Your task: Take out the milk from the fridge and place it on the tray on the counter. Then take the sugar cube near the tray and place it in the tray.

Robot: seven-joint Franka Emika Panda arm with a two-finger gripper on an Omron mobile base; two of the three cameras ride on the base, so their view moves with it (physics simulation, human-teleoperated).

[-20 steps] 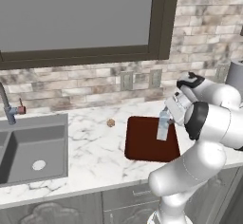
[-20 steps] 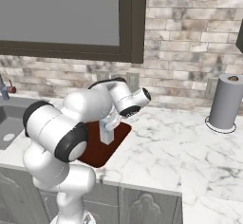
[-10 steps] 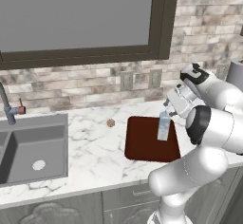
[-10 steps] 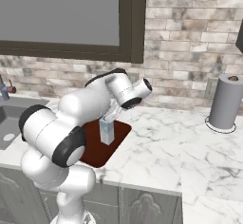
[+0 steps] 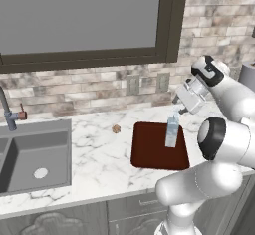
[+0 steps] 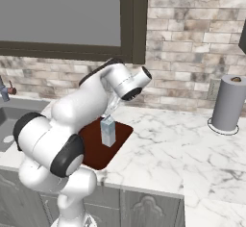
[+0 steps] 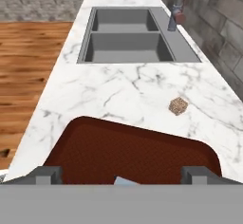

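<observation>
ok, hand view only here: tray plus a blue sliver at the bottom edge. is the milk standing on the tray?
Observer: Yes, the milk stands upright on the tray, toward its right side.
Operator: Gripper clear of it?
Observer: The gripper sits just above the carton's top, jaws spread; contact I can't tell.
Operator: Anything off to the right?
Observer: A paper towel roll on the counter, well apart from the tray.

Milk point(image 7: 126, 182) cut off at hand view bottom; tray's point(image 6: 96, 151) near-left part behind arm.
</observation>
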